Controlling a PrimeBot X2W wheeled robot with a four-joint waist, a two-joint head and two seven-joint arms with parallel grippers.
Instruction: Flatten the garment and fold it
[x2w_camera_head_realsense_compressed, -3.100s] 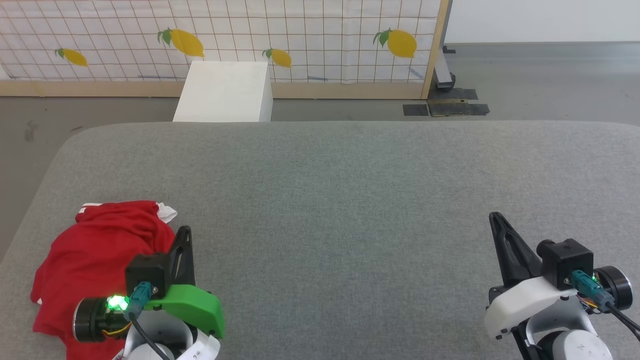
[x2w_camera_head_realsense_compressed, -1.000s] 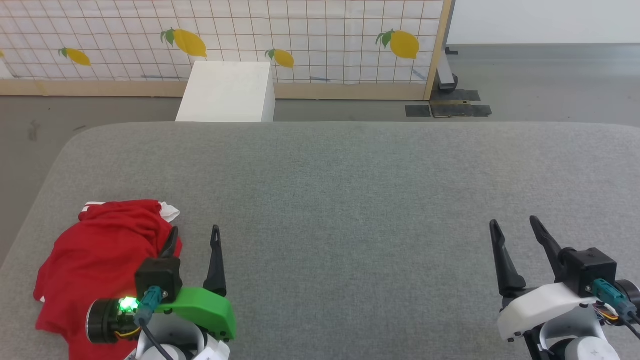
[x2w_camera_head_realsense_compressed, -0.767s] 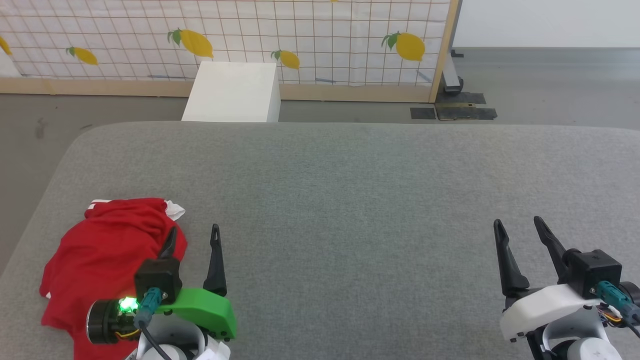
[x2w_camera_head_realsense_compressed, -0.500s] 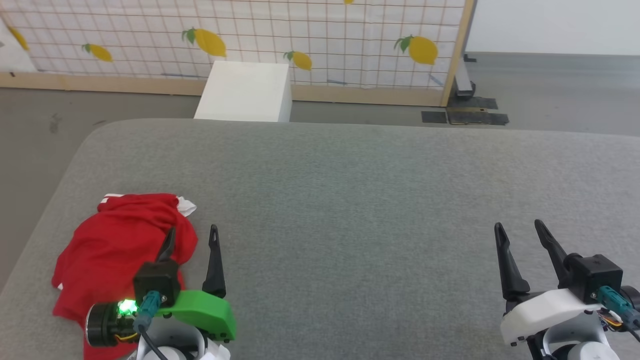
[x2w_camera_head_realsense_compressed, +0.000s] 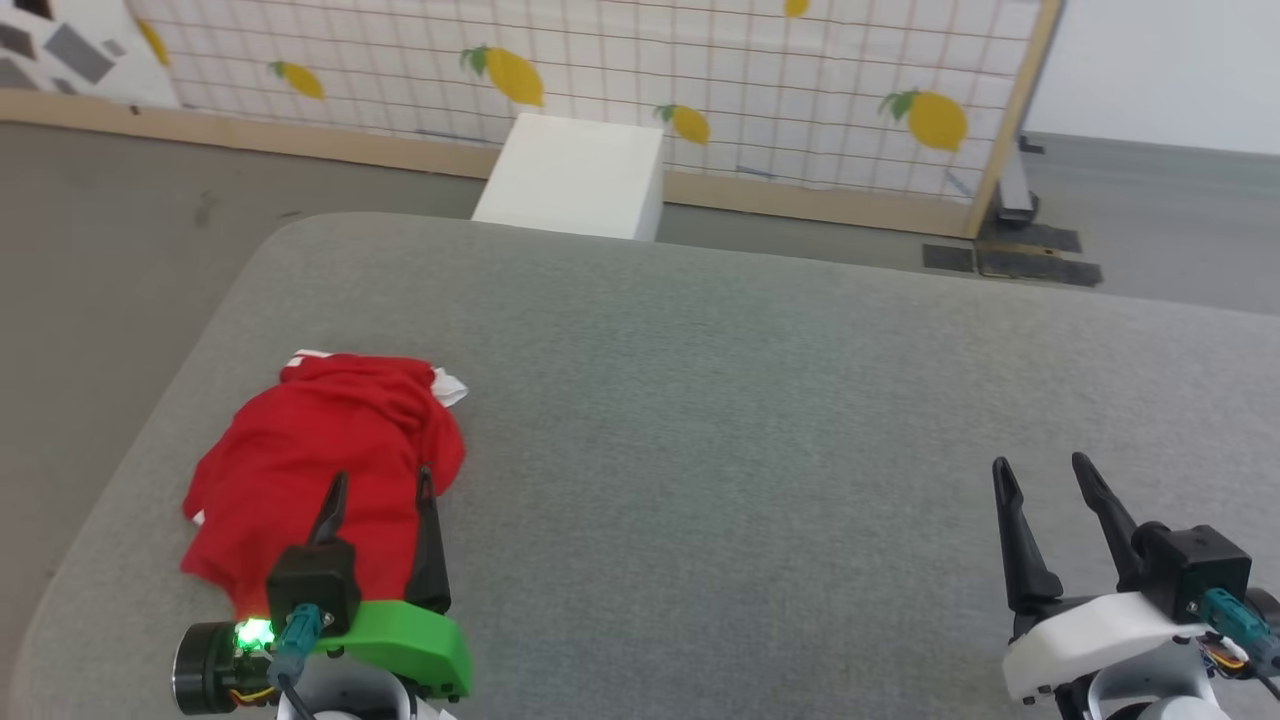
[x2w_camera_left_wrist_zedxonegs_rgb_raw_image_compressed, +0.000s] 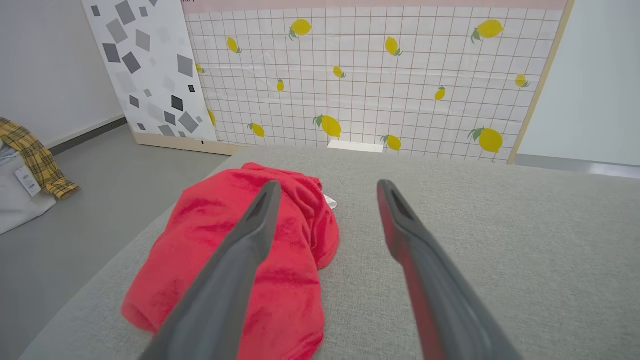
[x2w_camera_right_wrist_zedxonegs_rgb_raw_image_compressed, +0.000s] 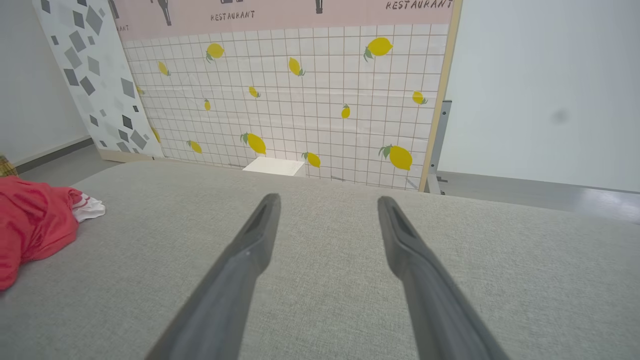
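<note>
The red shirt lies bunched in a heap at the front left corner of the grey table, a scrap of white sleeve on its far side. My left claw hangs at that corner, above the heap, fingers spread wide, gripping nothing. My right claw, at the table's front right corner, is spread and empty too.

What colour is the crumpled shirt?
The shirt is red with a little white showing, clearest in the right wrist view.
</note>
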